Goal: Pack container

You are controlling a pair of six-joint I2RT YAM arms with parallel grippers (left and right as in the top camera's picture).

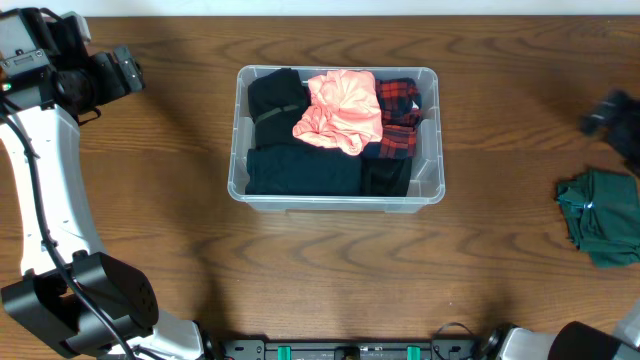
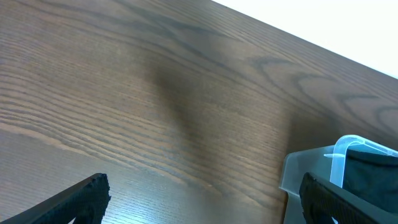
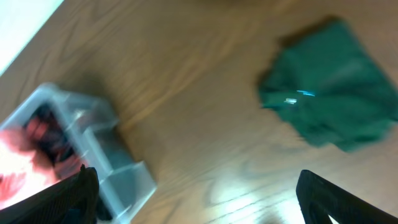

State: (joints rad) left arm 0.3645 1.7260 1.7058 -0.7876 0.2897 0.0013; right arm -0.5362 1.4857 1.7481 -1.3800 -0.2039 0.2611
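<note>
Overhead: large clear plastic rectangular bin (image 1: 336,203) mid-way along a brown wood-grain table (image 1: 320,290), filled with folded black garments (image 1: 300,170), a crumpled salmon-pink cloth (image 1: 340,112) on top and a red-and-black plaid cloth (image 1: 400,100) at its right end. Left gripper (image 1: 128,68) at the far left rear, well apart from the bin. Right gripper (image 1: 610,118) blurred at the right edge, near a crumpled dark green cloth (image 1: 603,215) lying on the table, well apart from the bin.

Left wrist: black fingers (image 2: 74,202) spread wide over bare wood, nothing between them; one bin corner at lower right.

Right wrist: blurred throughout. Fingers (image 3: 62,199) spread wide, empty. Green cloth at upper right, untouched; bin's end at lower left.
</note>
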